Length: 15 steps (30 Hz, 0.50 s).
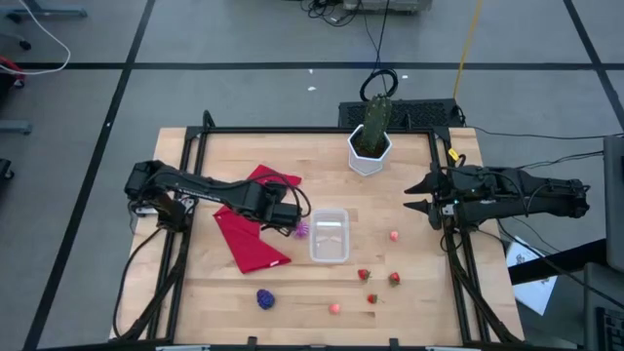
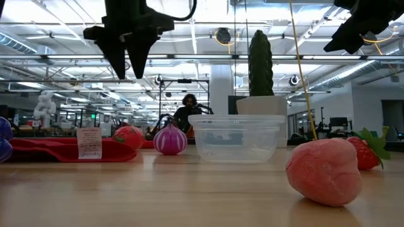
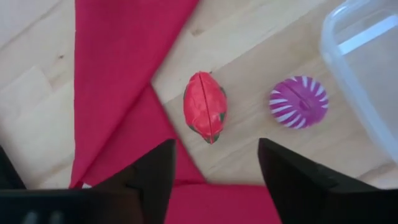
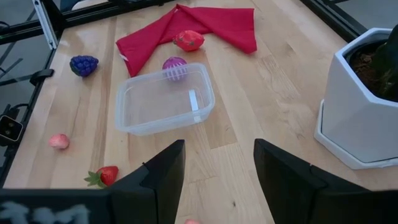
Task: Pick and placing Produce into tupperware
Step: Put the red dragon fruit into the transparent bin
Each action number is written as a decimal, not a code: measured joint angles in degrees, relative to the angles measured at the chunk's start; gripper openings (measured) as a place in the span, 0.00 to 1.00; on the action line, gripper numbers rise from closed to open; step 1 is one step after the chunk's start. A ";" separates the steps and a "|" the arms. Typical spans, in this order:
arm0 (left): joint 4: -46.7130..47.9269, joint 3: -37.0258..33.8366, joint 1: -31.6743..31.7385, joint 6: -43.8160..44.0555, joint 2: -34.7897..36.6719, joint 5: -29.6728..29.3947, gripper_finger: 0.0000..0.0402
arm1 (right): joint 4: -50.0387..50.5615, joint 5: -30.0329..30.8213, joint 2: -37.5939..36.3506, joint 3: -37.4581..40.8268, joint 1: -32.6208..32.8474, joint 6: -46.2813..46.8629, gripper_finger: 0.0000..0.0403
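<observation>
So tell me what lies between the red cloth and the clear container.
In the right wrist view, the purple striped piece sits against the clear container, the red piece at the red cloth's edge.

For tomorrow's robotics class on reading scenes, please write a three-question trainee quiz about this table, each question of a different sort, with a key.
1. True or false: the tupperware already holds a piece of produce.
2. Multiple choice: what lies directly ahead of the left tool? A) the red toy fruit B) a blue pot C) a yellow banana
3. Fill in: the cactus-like plant stands in a white ____ pot.

Key:
1. False; it is empty.
2. A; it lies on bare wood beside the red cloth, near the purple striped toy.
3. Hexagonal.
</observation>
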<state>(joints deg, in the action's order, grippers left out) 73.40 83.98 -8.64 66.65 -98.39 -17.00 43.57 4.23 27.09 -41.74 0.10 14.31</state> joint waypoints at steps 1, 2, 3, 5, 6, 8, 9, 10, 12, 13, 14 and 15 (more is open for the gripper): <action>-0.16 -0.45 0.00 0.11 0.00 0.01 0.63 | 0.00 0.00 0.00 0.00 0.00 0.00 0.46; -0.49 -1.06 0.00 0.31 0.00 0.21 0.66 | 0.00 0.00 -0.02 0.00 0.00 0.00 0.46; -1.14 -1.76 0.00 0.56 0.00 0.51 0.68 | 0.00 0.00 -0.02 0.00 0.00 0.00 0.46; -3.20 -3.47 0.00 0.96 0.00 0.60 0.74 | 0.00 -0.01 0.00 0.00 0.00 0.00 0.46; -4.07 -4.22 0.00 1.01 0.00 0.64 0.76 | 0.00 0.00 0.00 0.00 0.02 0.00 0.46; -4.54 -5.32 0.00 1.03 0.00 0.68 0.80 | 0.00 0.00 -0.02 0.00 0.01 0.00 0.46; -4.79 -5.81 0.02 0.99 0.01 0.67 0.81 | 0.00 0.00 -0.02 0.00 0.01 0.00 0.46; -5.34 -6.39 0.19 0.87 0.02 0.68 0.83 | 0.00 0.00 -0.01 0.00 0.00 0.01 0.46; -7.58 -7.91 0.71 -0.09 0.02 0.75 0.85 | -0.01 0.00 -0.02 0.00 0.00 0.02 0.46; -8.45 -8.48 1.03 -0.41 0.02 0.79 0.85 | -0.02 0.00 -0.02 0.00 0.00 0.02 0.46; -9.01 -8.95 1.41 -0.74 0.02 0.81 0.86 | 0.00 0.00 0.00 0.00 0.02 0.02 0.46; -9.49 -9.39 1.77 -0.90 0.04 0.80 0.86 | -0.02 0.00 0.00 0.00 0.02 0.02 0.46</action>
<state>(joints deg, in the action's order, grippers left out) 63.91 74.58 -6.88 65.75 -98.35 -16.20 43.55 4.23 27.09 -41.74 0.12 14.33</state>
